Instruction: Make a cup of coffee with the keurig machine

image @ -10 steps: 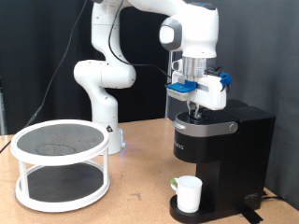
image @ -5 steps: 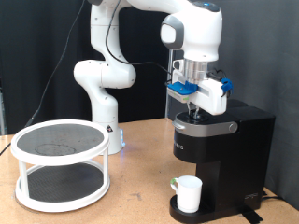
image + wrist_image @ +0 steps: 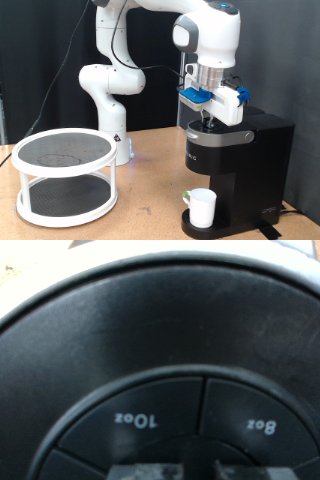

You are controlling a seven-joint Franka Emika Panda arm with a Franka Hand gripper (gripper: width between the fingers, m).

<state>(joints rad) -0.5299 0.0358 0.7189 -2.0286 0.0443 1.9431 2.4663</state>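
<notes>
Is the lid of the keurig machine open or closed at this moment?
Closed. The keurig machine has its lid lying flat, with the gripper down at its top; the wrist view shows the 10oz button close up.

White two-tier round rack [image 3: 64, 178] with dark mesh shelves on wooden table [image 3: 140, 215], exterior view's left.

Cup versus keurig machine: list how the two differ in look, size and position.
The cup is white; the keurig machine is matte black. The cup is small and rounded, far shorter than the tall, boxy machine. The cup sits low on the machine's drip base, while the machine's lid reaches up to the claw pressing at its top. Both stand upright at the exterior view's right.
</notes>
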